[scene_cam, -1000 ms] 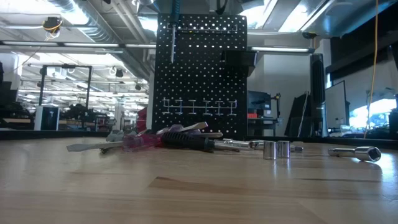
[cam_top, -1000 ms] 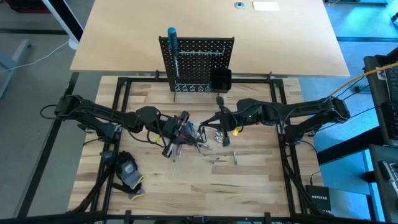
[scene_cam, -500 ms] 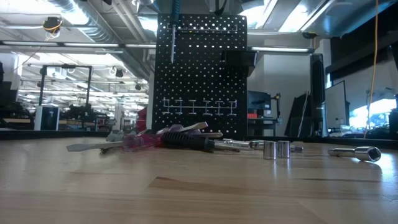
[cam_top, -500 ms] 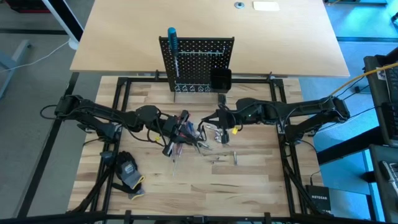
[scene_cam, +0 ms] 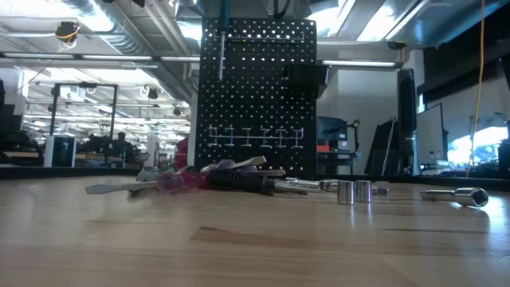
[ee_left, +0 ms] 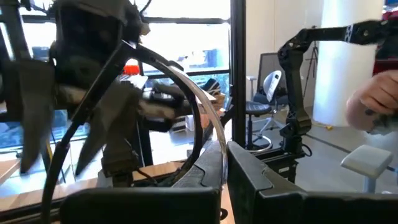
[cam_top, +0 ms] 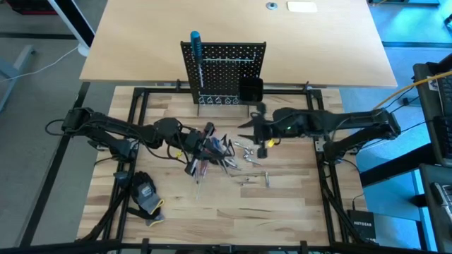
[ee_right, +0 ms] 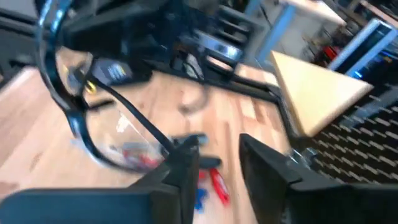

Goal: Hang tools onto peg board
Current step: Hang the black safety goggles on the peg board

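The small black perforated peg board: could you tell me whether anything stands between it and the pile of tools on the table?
Nothing visible does. In the high view, bare wood separates the upright black peg board from the pile of slim hand tools. The right gripper hovers over that strip, above the table rather than on it.

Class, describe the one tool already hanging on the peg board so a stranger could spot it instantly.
Find the black peg board standing upright at the far edge of the table. At its left end hangs a screwdriver. Its blue handle pokes above the board's top edge, unlike the other tools, which lie heaped on the table.

Tools (scene_cam: 231, 179) before upright peg board (scene_cam: 256, 96)
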`<state>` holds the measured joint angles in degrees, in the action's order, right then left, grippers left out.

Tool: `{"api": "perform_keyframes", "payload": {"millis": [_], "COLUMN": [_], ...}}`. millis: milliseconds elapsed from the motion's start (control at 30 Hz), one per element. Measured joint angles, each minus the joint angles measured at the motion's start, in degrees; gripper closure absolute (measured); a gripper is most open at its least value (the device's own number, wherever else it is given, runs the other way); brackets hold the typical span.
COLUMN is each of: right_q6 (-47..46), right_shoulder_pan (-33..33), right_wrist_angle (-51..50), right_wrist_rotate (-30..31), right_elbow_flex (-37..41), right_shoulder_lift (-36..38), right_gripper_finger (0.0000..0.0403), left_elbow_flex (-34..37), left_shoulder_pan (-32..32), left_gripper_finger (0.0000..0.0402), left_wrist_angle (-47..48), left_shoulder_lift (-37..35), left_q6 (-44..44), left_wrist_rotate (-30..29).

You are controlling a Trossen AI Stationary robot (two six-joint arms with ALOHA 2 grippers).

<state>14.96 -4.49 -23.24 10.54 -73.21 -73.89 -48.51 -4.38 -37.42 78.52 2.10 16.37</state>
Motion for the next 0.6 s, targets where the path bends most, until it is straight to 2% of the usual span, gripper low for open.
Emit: {"api": "perform_keyframes", "payload": {"millis": [133, 233, 300, 367, 500, 600], "right_q6": [-3.7, -6.3, -6.8, -6.8, -4.4, -3.6], "right_shoulder_pan": [0.0, -1.3, -3.2, -5.2, -7.6, -7.5], "right_wrist_angle": [-11.6, -13.1, -12.4, -10.9, -0.1, 6.4], "right_wrist_rotate": [-0.3, -5.6, -6.9, -5.5, -0.8, 0.2], "right_elbow_flex": [-5.3, -5.6, -4.4, -2.4, 4.4, 8.0], "right_shoulder_lift": [1.2, 2.2, 2.5, 2.4, 2.3, 2.3], "right_gripper_finger": [0.0256, 0.0254, 0.0255, 0.0258, 0.0265, 0.0269], "left_elbow_flex": [0.0, 0.0, 0.0, 0.0, 0.0, 0.0], "left_shoulder_pan": [0.0, 0.0, 0.0, 0.0, -0.5, -1.5], "left_gripper_finger": [0.0401, 0.0401, 0.0401, 0.0401, 0.0401, 0.0401], "left_wrist_angle": [0.1, -0.4, -0.5, -0.7, -1.1, -1.1], "left_shoulder_lift": [0.0, 0.0, 0.0, 0.0, 0.0, 0.0], "left_q6": [-0.2, -0.9, -1.3, -1.3, -0.3, 1.2], "left_wrist_rotate": [-0.1, -6.0, -12.1, -16.1, -16.8, -16.6]}}
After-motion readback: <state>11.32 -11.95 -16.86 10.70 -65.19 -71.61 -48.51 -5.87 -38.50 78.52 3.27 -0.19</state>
